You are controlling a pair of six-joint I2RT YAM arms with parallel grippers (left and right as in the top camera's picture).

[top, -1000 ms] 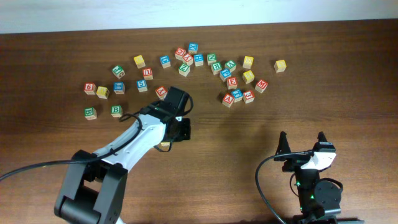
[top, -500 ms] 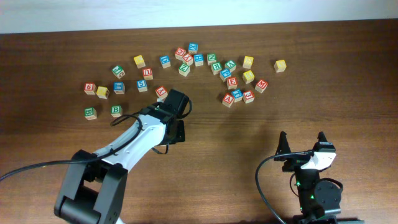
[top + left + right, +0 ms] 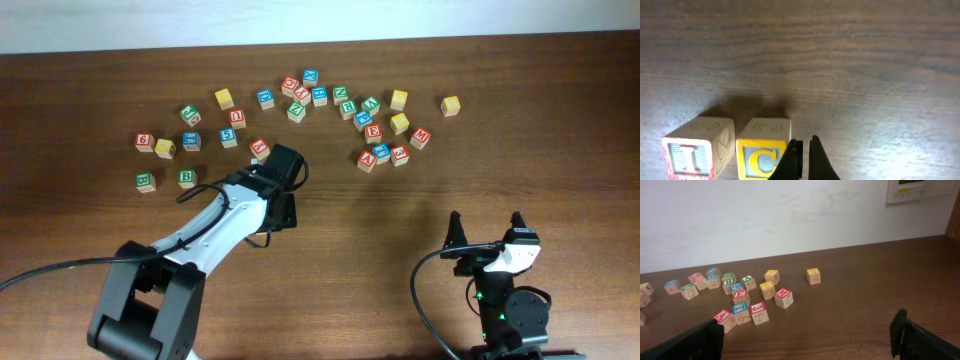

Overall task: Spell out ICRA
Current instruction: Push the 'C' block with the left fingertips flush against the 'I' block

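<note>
In the left wrist view a red-faced "I" cube (image 3: 697, 152) and a yellow "C" cube (image 3: 762, 155) stand side by side on the wood table, I on the left. My left gripper (image 3: 804, 147) is shut with nothing in it, its tips right against the C cube's right edge. In the overhead view the left gripper (image 3: 278, 222) covers both cubes. A red "A" cube (image 3: 724, 316) lies at the near edge of the right-hand cluster, also visible from above (image 3: 367, 159). My right gripper (image 3: 807, 340) is open and holds nothing, near the table's front right (image 3: 485, 230).
Several letter cubes lie scattered across the back of the table, in a left group (image 3: 190, 140), a middle group (image 3: 300, 95) and a right group (image 3: 385, 130). A lone yellow cube (image 3: 451, 105) sits furthest right. A white wall (image 3: 790, 215) rises behind the table.
My left gripper has shifted slightly to the left over the table and is still moving. The right arm has not moved.
</note>
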